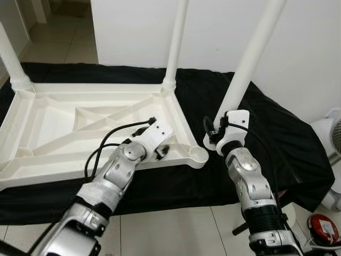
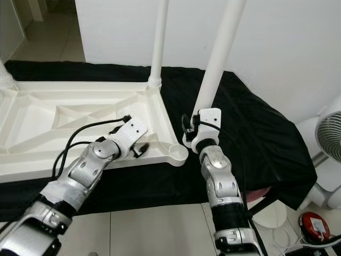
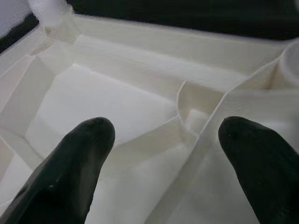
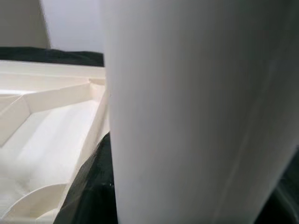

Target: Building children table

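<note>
Two legs already stand upright in the overturned white tabletop [image 1: 53,128], which lies underside-up on a black cloth [image 1: 277,138] over a raised table — one leg [image 1: 175,42] rises from the far right corner socket, another [image 1: 11,61] from the far left corner.

One more leg [image 1: 250,58] is on its way. The right gripper [image 1: 218,137] seems to be clamped around its lower end, holding it tilted, with its foot just beside the tabletop's near right corner and above the cloth; the fingers themselves are partly visible beside the wrist. The right wrist view has the leg pressed close against the lens.

An empty round socket [image 1: 199,154] waits at that near right corner, and the leg is not yet seated in it.

The left gripper [image 3: 159,163] is moving inside the tabletop near that same corner, its fingers [image 3: 70,158] spread apart over a rib, grasping nothing.

So roughly half the legs are in; I judge the third needs lowering into the socket, and the near left corner [image 1: 24,153] looks unfilled too.
</note>
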### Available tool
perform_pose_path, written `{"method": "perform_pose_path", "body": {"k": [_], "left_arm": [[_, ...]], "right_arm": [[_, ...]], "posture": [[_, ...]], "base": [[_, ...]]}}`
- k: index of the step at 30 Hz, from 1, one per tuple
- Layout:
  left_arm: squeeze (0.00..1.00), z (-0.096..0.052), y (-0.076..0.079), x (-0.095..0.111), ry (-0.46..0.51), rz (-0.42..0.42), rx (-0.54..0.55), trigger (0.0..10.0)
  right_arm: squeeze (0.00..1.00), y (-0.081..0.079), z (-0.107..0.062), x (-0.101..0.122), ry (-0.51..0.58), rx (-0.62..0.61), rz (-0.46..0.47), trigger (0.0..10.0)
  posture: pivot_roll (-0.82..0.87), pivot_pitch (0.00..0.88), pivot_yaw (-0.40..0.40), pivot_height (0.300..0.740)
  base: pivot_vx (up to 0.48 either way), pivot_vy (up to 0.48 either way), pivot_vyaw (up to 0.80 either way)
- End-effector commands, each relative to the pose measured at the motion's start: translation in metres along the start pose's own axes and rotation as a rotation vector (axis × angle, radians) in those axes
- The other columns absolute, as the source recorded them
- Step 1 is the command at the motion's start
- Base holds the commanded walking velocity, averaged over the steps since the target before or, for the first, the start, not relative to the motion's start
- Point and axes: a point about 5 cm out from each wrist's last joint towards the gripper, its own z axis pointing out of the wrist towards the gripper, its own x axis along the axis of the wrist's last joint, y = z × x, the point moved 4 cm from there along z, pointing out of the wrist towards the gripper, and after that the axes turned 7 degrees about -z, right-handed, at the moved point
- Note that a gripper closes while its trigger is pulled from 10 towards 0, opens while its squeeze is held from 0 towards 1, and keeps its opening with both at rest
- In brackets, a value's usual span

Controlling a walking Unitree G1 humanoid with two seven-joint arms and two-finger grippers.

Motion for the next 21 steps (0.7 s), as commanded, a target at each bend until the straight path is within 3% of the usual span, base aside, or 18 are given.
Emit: {"method": "perform_pose_path", "body": {"k": [1, 11, 15, 21], "left_arm": [[0.0, -0.004, 0.003, 0.01, 0.068, -0.033, 0.012, 10.0], [0.0, -0.023, 0.019, 0.009, 0.168, -0.037, -0.067, 10.0], [0.0, -0.037, 0.03, 0.006, 0.174, -0.159, -0.159, 10.0], [0.0, -0.046, 0.033, 0.007, 0.208, -0.202, -0.178, 10.0]], "right_arm": [[0.0, -0.001, -0.001, 0.003, 0.018, 0.009, -0.017, 10.0], [0.0, -0.009, -0.002, -0.003, 0.023, 0.03, -0.018, 10.0], [0.0, -0.014, -0.002, 0.0, 0.035, 0.048, 0.002, 10.0], [0.0, -0.015, -0.007, -0.014, -0.001, 0.055, 0.008, 10.0]], "posture": [[0.0, 0.0, -0.115, 0.74], [0.02, 0.0, -0.133, 0.74], [0.03, 0.0, -0.137, 0.74], [0.03, 0.0, -0.143, 0.74]], "base": [[0.0, 0.0, 0.0], [0.0, 0.0, 0.0], [0.0, 0.0, 0.0], [0.0, 0.0, 0.0]]}}
